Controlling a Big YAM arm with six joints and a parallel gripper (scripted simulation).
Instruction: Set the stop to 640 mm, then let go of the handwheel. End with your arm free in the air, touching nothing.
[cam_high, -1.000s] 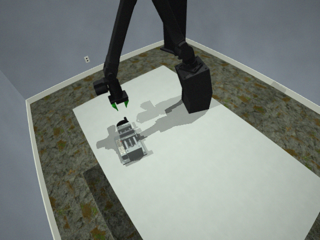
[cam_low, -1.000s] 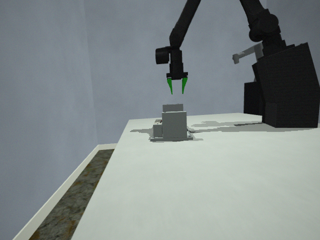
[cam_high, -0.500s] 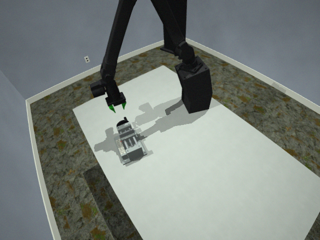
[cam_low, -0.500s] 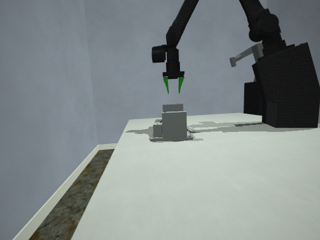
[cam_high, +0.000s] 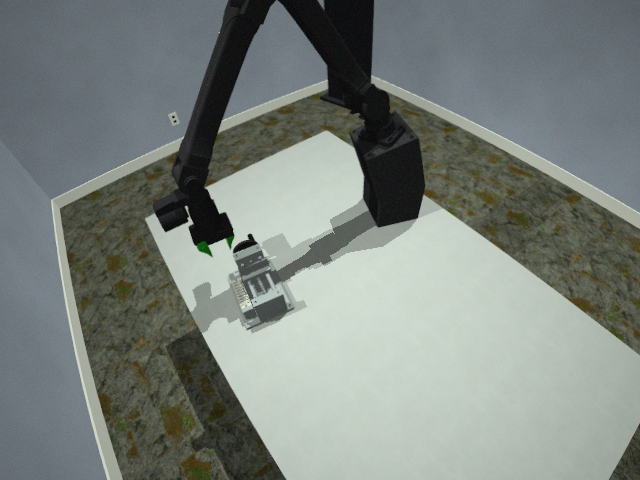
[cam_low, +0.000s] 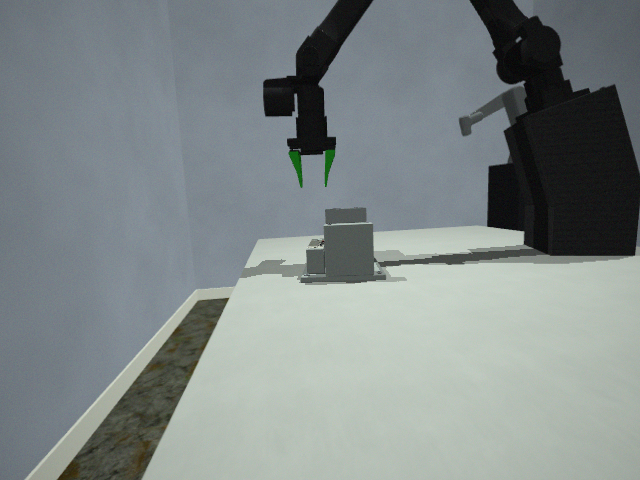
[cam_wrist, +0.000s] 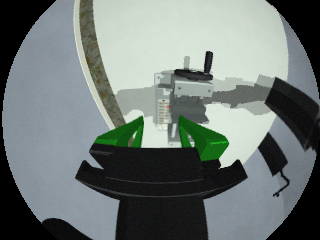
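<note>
A small grey stop fixture (cam_high: 261, 291) stands on the white table top; it also shows in the exterior view (cam_low: 343, 248) and in the wrist view (cam_wrist: 179, 94). A black handwheel (cam_high: 245, 244) with an upright crank handle (cam_wrist: 208, 62) sits at its far end. A scale strip (cam_high: 239, 298) with a small red mark runs along its left side. My gripper (cam_high: 217, 246) with green fingers is open and empty. It hangs well above the fixture and a little to its left, as the exterior view shows (cam_low: 313, 180). In the wrist view my gripper (cam_wrist: 161, 119) touches nothing.
The arm's black base block (cam_high: 392, 175) stands at the far side of the table. The table's left edge (cam_low: 206, 341) drops to a mottled stone floor (cam_high: 134, 330) ringed by a low pale wall.
</note>
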